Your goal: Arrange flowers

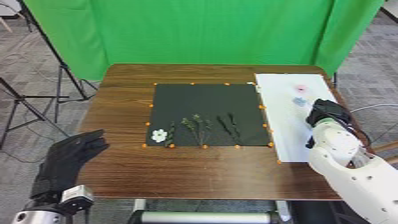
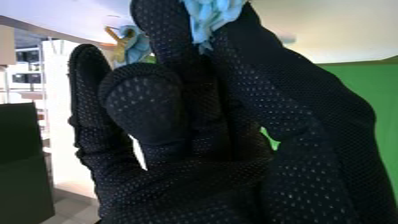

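One blue flower [image 2: 211, 17] is pinched in my right robot hand [image 1: 327, 110]: likely picking, next carrying to the black sheet [image 1: 204, 101].

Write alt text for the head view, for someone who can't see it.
A robot's gloved right hand is over a white sheet bearing a pink flower and a blue flower. Beside it, a dark sheet holds a white flower and green sprigs. The left hand is at the brown table's left edge.
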You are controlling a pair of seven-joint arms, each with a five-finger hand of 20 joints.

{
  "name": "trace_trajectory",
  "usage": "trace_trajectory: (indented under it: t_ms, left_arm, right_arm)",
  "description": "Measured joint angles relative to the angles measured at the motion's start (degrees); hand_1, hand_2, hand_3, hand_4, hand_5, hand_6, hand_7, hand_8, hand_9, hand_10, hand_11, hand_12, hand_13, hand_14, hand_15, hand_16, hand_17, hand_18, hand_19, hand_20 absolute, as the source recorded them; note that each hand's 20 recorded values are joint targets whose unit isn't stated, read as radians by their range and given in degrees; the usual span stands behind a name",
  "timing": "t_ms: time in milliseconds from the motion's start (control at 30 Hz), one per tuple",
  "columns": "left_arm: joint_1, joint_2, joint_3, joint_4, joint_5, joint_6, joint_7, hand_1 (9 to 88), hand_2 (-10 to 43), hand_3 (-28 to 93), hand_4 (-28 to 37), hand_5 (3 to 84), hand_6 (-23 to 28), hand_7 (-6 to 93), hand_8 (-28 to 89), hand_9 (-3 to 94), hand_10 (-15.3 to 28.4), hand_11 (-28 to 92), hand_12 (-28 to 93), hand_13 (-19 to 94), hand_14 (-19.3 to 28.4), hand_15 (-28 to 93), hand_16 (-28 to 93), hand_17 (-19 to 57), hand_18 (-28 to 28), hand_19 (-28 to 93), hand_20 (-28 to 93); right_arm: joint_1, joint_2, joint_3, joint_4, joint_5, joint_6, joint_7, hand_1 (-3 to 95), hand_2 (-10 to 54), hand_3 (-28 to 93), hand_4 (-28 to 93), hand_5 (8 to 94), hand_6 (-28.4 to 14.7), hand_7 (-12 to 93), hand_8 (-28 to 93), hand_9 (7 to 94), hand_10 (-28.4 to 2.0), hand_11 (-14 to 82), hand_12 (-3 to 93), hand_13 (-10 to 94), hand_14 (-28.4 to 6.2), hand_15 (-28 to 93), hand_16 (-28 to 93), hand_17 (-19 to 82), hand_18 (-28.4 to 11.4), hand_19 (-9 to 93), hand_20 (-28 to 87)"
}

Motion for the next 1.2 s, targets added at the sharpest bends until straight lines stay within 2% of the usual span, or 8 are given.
trace_trajectory:
  t_ms: [200, 400, 533, 667, 833, 933, 1033, 1200]
  left_arm:
    - [2.12, 0.0, -3.44, -0.14, -0.41, -0.71, -0.05, 27.4, 7.3, 81, -18.1, 51.2, 16.1, 17.9, -10, 41.8, 23.4, 43, 10, 28, 27.9, 63, -13, -9.5, 20.8, 58, 16]
    - [5.44, 0.01, -8.25, -0.24, -5.18, -3.66, 0.84, 27.4, 6.8, 81, -18.0, 51.2, 16.1, 17.7, -10, 41.6, 23.4, 42, 10, 28, 27.9, 63, -13, -9.4, 21.1, 58, 17]
    - [6.96, -0.57, -11.7, -0.25, -4.81, -5.65, -0.61, 27.7, 6.5, 80, -17.7, 51.0, 15.7, 16.2, -10, 41.0, 23.1, 41, 10, 29, 28.2, 62, -13, -8.7, 22.1, 60, 17]
    - [7.83, -3.55, -18.16, -0.3, -2.42, -13.23, -8.49, 27.9, 6.3, 79, -17.4, 51.2, 15.7, 15.3, -9, 41.5, 23.1, 40, 10, 31, 28.3, 63, -13, -8.0, 23.4, 61, 19]
    - [7.35, -9.83, -26.27, -0.4, 0.68, -24.29, -20.32, 28.1, 6.2, 78, -16.6, 52.2, 15.9, 13.9, -8, 43.1, 23.8, 39, 11, 33, 28.4, 64, -13, -7.2, 25.0, 63, 20]
    - [6.41, -13.16, -29.16, -0.39, 0.92, -27.7, -24.42, 28.1, 6.2, 78, -16.3, 52.4, 15.9, 13.7, -8, 43.2, 23.8, 39, 11, 34, 28.4, 64, -13, -7.1, 25.0, 63, 20]
    - [6.34, -14.09, -29.35, -0.36, 0.97, -26.84, -23.71, 28.1, 6.0, 78, -16.3, 52.5, 15.9, 13.6, -8, 43.1, 23.7, 38, 11, 32, 28.4, 64, -13, -7.6, 24.3, 61, 20]
    - [6.82, -12.64, -27.47, -0.41, 1.14, -21.98, -17.64, 28.1, 5.9, 78, -16.5, 52.2, 15.9, 13.7, -8, 42.4, 23.4, 38, 11, 31, 28.4, 63, -13, -8.2, 23.5, 60, 19]
  right_arm:
    - [0.77, 0.28, -1.41, 0.18, -0.62, 1.84, -0.27, 59.4, -9.5, 77, -28, 78.5, -3.8, 30, 7, 88.5, -7.2, 20.0, 38.5, 81, -6.5, 69, 23, 31, -24.1, 89, 0]
    - [2.87, 0.39, -3.83, -0.28, -0.69, 3.21, -1.5, 59.5, -9.5, 77, -28, 78.8, -3.8, 30, 7, 88.7, -7.1, 20.0, 38.9, 81, -6.3, 69, 24, 31, -24.0, 89, 1]
    - [4.61, 0.38, -5.97, -1.55, -0.68, 4.32, -2.99, 59.4, -9.5, 77, -28, 78.7, -3.8, 30, 6, 88.7, -7.1, 20.1, 39.2, 81, -6.2, 70, 24, 31, -23.7, 89, 1]
    - [6.72, 0.33, -9.04, -3.13, -0.7, 5.65, -5.88, 59.2, -9.5, 77, -28, 78.4, -3.7, 31, 6, 88.5, -6.8, 20.3, 39.6, 81, -5.9, 70, 24, 30, -22.8, 88, 1]
    - [10.33, -0.38, -14.35, -4.53, -0.6, 6.57, -10.94, 58.9, -9.5, 77, -28, 77.8, -3.3, 32, 6, 88.4, -6.5, 20.5, 40.0, 80, -5.7, 70, 25, 30, -22.2, 88, 2]
    - [12.92, -1.43, -18.07, -4.95, -0.61, 6.7, -13.27, 58.8, -9.5, 78, -28, 77.4, -3.0, 33, 5, 88.2, -6.4, 20.6, 40.1, 80, -5.5, 70, 25, 29, -21.9, 87, 2]
    - [15.31, -3.25, -21.31, -4.93, -0.73, 6.7, -14.42, 58.4, -9.5, 78, -28, 77.2, -2.7, 33, 5, 88.1, -6.3, 20.8, 40.2, 80, -5.3, 71, 25, 29, -21.6, 87, 3]
    - [18.22, -8.02, -24.5, -3.17, -1.88, 6.68, -16.6, 58.1, -9.5, 78, -28, 77.0, -2.4, 34, 4, 88.0, -6.2, 20.7, 40.3, 80, -5.0, 71, 26, 29, -21.1, 86, 4]
